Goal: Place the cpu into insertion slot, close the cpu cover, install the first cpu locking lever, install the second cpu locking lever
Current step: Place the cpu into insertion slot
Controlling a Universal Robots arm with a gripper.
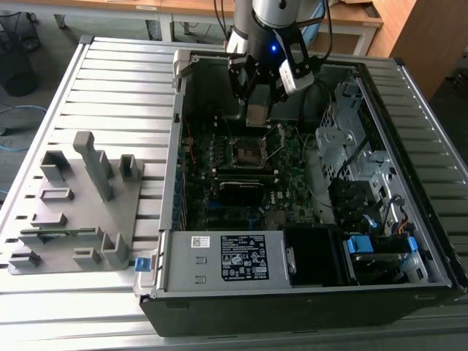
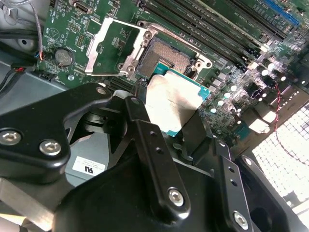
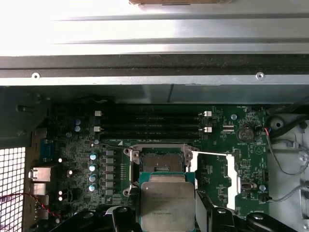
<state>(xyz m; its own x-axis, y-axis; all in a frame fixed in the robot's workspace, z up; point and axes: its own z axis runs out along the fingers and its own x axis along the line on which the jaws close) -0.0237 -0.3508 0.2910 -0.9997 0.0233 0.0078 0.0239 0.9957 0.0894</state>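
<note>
While the arm hangs over an open computer case (image 1: 170, 219) on a slatted metal table (image 1: 110, 80), its gripper (image 2: 170, 118) is closed on the cpu (image 2: 169, 99). One black finger (image 2: 145, 140) presses against each of two opposite edges of the chip. The cpu is held silver top up above the green circuit board (image 3: 212, 166). In both wrist views it overlaps the near edge of the insertion slot (image 3: 161, 163), and it is not seated.

The slot lies bare with its dark contact field exposed, because the cpu cover (image 2: 113, 46) stands flipped open to one side, the board showing through its cut-out centre. Long black memory slots (image 3: 152, 123) run alongside the socket on the side away from the gripper. A row of small silver capacitors (image 3: 94, 169) lines another side, and a coin battery (image 3: 246, 133) sits past the open cover. The case's metal wall (image 3: 145, 79) rises behind the memory slots.

In the exterior view a long black card (image 1: 245, 191) sits on the board, nearer the camera than the socket. A labelled power supply (image 1: 234, 259) occupies the near end of the case, and a drive cage (image 1: 344, 139) with cables stands at the exterior view's right. A grey holding fixture (image 1: 80, 212) rests on the table at the exterior view's left, well apart from the gripper.
</note>
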